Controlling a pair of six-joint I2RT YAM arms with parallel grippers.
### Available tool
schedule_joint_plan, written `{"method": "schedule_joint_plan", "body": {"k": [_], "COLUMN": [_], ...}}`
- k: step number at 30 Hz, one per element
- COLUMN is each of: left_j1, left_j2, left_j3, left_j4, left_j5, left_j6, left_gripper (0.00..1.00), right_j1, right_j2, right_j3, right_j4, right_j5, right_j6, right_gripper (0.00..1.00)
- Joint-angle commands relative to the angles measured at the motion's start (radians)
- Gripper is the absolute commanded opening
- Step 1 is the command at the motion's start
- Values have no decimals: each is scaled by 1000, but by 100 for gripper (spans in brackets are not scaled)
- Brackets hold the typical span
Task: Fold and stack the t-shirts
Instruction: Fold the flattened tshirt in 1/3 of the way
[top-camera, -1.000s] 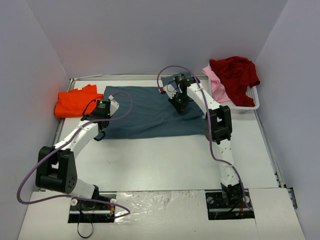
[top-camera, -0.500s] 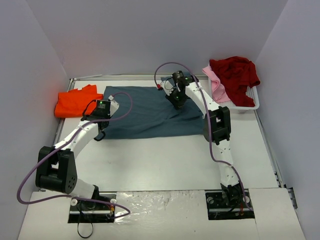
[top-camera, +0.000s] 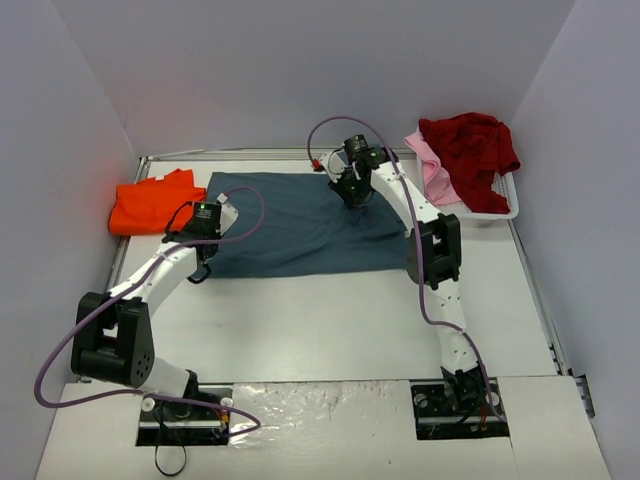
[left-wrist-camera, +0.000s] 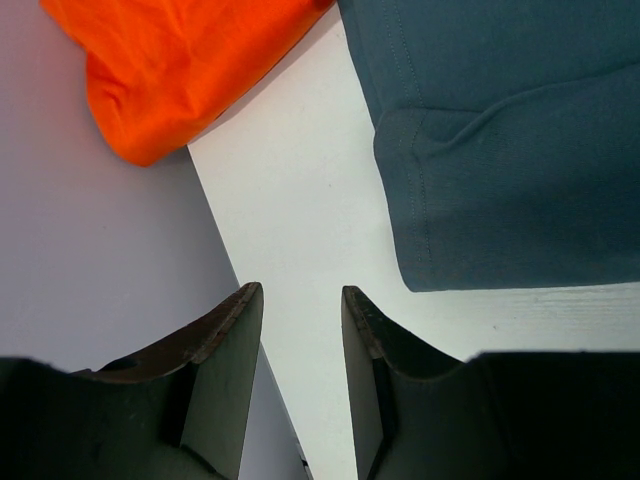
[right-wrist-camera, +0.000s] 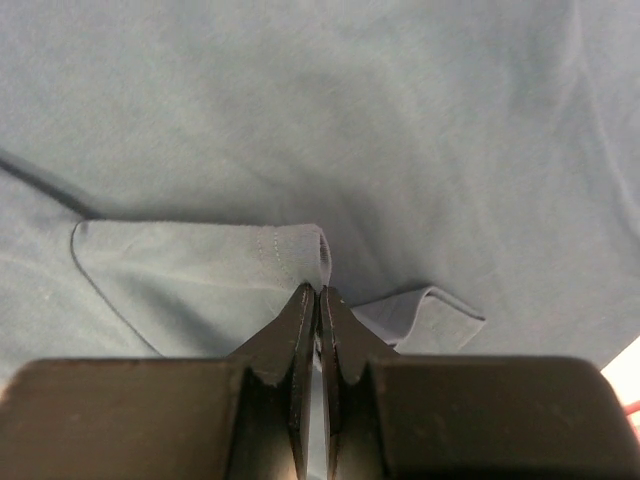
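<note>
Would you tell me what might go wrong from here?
The right gripper pinches only a thin hem of the blue shirt, which may slip free. The left gripper is open over bare table, so a one-sided pull could bunch the shirt. The orange shirt lies close and could get snagged.

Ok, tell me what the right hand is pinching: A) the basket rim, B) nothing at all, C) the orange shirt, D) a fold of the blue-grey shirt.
D: the right wrist view shows the right hand shut on a hemmed fold of the blue-grey shirt.
</note>
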Motion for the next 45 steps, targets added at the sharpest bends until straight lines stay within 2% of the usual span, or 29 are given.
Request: {"method": "schedule_joint_plan", "body": {"k": [1,36,41,44,45], "left_j1": [9,17,19,19,19], "left_j2": [-3,31,31,31,31], "left_j3": [4,0,0,-2,-2], "left_j4": [-11,-11,-12,-9,-8], "left_j5": [-6,-1,-3,-2,0], "left_j6": [-18,-20,-20,-20,-20], "left_gripper": [36,36,36,36,36], "right_j1": [11,56,56,57,59], "right_j2": [18,164,175,173,172], "right_j3": [50,119,122,119,117], "right_j4": [12,115,130,156,167], "right_j5": [19,67,85,125,134], "right_j6": [7,-19,-16,-9,-4], "right_gripper": [0,0,18,19,23]}}
